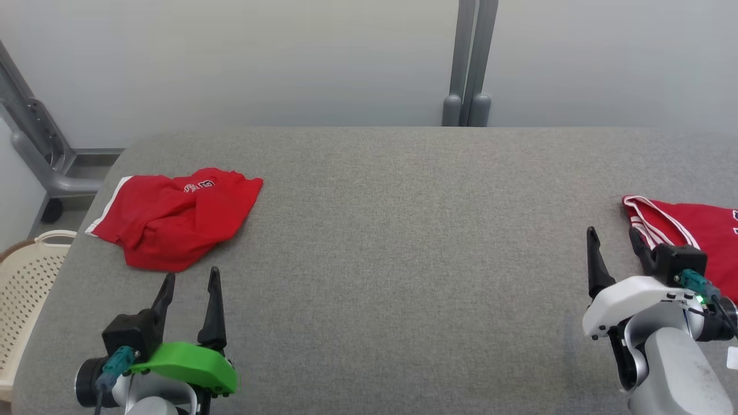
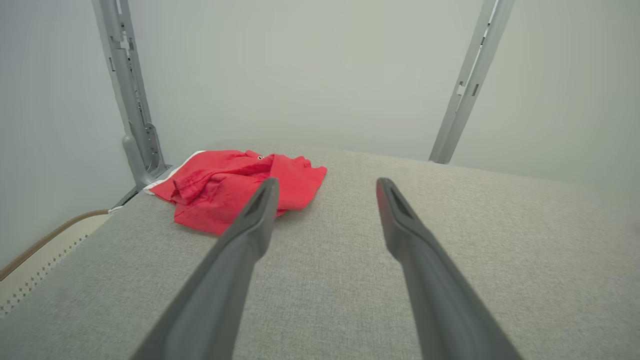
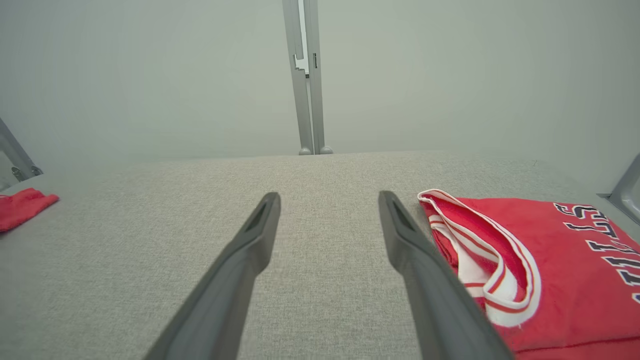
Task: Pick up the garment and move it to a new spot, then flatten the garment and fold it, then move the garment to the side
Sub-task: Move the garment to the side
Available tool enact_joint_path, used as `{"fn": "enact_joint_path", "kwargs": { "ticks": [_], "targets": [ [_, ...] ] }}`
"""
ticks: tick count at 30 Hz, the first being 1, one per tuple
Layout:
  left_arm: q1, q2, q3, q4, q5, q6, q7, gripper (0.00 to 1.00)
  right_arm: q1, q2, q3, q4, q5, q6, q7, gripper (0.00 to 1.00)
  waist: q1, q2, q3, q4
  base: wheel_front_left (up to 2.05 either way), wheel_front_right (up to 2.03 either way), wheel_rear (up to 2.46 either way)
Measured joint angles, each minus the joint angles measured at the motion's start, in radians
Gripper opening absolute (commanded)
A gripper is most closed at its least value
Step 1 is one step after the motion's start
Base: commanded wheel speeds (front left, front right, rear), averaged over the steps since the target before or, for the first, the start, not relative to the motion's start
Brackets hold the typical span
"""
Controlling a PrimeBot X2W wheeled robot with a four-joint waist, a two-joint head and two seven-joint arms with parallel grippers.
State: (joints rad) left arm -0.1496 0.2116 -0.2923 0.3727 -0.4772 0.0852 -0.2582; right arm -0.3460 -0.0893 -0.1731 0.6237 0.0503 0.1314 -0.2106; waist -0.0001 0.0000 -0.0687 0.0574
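Note:
A crumpled red garment (image 1: 173,216) with a white edge stripe lies at the far left of the grey table (image 1: 403,230); in the left wrist view this red garment (image 2: 235,185) sits ahead and left of the fingers. My left gripper (image 1: 191,282) hovers open just in front of it, nothing between its fingers. At the right edge lies a folded red jersey (image 1: 692,230) with white trim and dark letters, seen as the jersey (image 3: 540,270) in the right wrist view. My right gripper (image 1: 612,236) stands open beside its left edge, holding nothing.
A cream perforated basket (image 1: 26,288) stands off the table's left side. Grey metal frame posts (image 1: 470,63) rise behind the table, and another frame leg (image 1: 40,150) is at the far left. The broad middle of the table is bare grey fabric.

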Motion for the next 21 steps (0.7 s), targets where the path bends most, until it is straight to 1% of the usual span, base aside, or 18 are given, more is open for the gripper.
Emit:
{"fn": "enact_joint_path", "kwargs": {
  "ticks": [4, 5, 9, 15, 21],
  "targets": [
    [0.027, 0.009, 0.052, -0.047, 0.002, -0.028, -0.006, 1.0, 0.075, 0.023, 0.021, -0.095, 0.041, 0.0, 0.018, 1.0, 0.0, 0.0, -0.02, 0.008, 0.0, 0.0, 0.0],
    [0.043, 0.014, 0.075, -0.065, 0.013, -0.042, -0.007, 1.0, 0.105, 0.034, 0.029, -0.135, 0.056, 0.0, 0.024, 1.0, 0.0, 0.0, -0.021, 0.004, 0.0, 0.0, 0.0],
    [0.08, 0.022, 0.095, -0.077, 0.06, -0.059, -0.007, 1.0, 0.166, 0.038, 0.046, -0.2, 0.051, 0.0, 0.014, 1.0, 0.0, 0.0, -0.019, -0.012, 0.0, 0.0, 0.0],
    [0.124, 0.031, 0.107, -0.07, 0.122, -0.067, -0.007, 1.0, 0.25, 0.039, 0.087, -0.245, 0.051, 0.0, -0.022, 1.0, 0.0, 0.0, -0.021, -0.034, 0.0, 0.0, 0.0],
    [0.165, 0.034, 0.126, -0.007, 0.131, -0.068, -0.007, 1.0, 0.302, 0.04, 0.131, -0.235, 0.052, 0.0, -0.033, 1.0, 0.0, 0.0, -0.027, -0.058, 0.0, 0.0, 0.0]
  ]
}}
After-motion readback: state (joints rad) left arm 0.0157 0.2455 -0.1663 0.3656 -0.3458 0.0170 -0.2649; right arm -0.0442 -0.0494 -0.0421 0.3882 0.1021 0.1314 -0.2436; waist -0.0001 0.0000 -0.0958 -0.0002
